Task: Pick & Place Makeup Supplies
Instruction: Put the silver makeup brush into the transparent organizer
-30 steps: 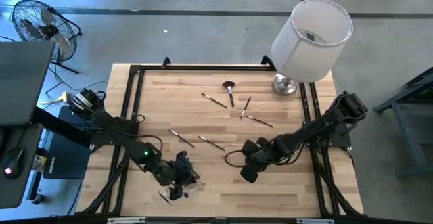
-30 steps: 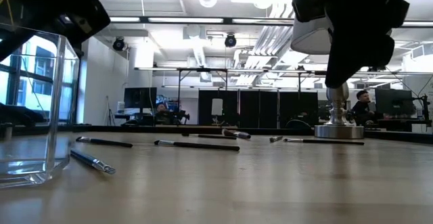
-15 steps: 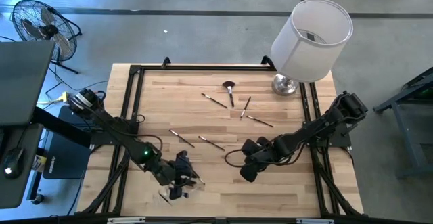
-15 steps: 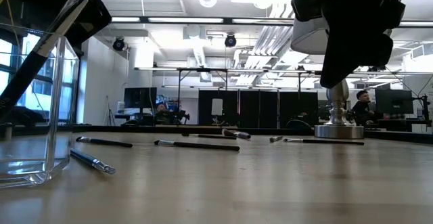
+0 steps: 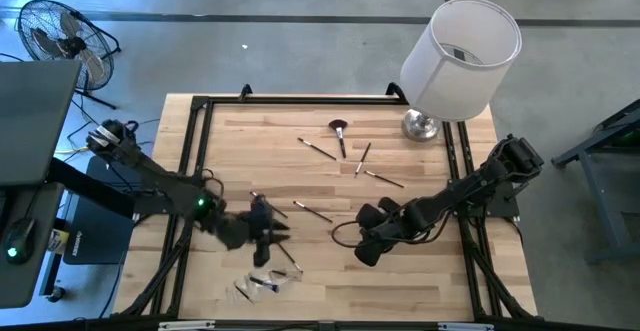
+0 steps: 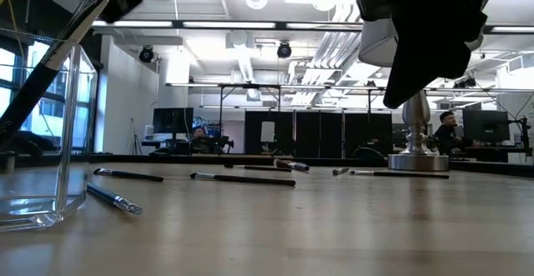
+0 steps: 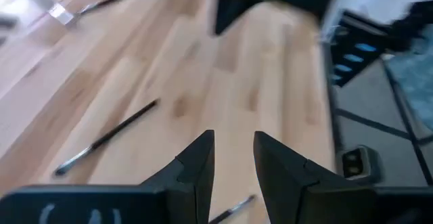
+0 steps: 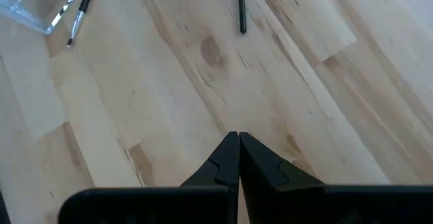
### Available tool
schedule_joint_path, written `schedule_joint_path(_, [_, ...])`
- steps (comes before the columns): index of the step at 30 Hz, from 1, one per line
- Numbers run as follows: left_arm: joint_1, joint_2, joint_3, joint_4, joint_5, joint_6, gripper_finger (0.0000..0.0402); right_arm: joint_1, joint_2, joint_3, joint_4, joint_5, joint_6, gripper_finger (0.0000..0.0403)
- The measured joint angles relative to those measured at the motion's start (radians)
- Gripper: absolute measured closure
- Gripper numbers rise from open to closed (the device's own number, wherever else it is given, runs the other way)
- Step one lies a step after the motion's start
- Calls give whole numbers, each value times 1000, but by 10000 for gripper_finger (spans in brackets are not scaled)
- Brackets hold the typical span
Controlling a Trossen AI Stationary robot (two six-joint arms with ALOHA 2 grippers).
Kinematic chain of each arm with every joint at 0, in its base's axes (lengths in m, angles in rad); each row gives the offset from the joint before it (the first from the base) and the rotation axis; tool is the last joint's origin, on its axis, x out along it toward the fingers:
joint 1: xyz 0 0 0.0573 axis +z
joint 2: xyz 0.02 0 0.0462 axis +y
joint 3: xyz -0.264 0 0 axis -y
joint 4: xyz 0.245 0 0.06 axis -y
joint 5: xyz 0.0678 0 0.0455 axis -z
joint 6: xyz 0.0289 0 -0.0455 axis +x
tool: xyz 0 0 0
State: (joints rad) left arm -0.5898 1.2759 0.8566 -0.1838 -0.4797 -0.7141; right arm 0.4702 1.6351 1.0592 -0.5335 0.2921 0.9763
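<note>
Wooden table (image 5: 420, 281), brush (image 6: 50, 67) leaning upright in clear container (image 6: 37, 201); left gripper (image 7: 233, 158) slightly open, empty.

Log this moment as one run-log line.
left gripper: open, empty, over table | right gripper: shut, empty, waiting | clear plastic container: holds one dark-handled brush | fluffy reddish-brown brush: on table

Thin dark makeup brushes (image 5: 318, 150) lie scattered flat; fluffy-headed brush (image 5: 338, 129) farthest back.

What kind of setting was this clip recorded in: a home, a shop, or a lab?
Most likely a robotics lab or open workshop, not a home. The wooden table sits inside a black frame on a bare concrete floor, beside a floor fan. The low view shows monitors and exposed ceiling ducts behind it.
</note>
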Motion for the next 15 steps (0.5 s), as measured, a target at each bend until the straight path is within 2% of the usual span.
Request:
schedule_joint_path(3, [72, -1, 0, -57, 80, -48, 299, -5, 0, 0, 6, 9, -26, 397])
schedule_joint_path(6, [132, 7, -1, -90, 145, -62, 299, -6, 0, 0, 12, 73, -34, 397])
schedule_joint_path(12, [241, 26, -1, -139, 163, -84, 299, -41, 0, -1, 58, 224, 1, 395])
schedule_joint_path(15, [293, 26, -1, -151, 218, -60, 318, -79, 0, -1, 56, 241, 8, 395])
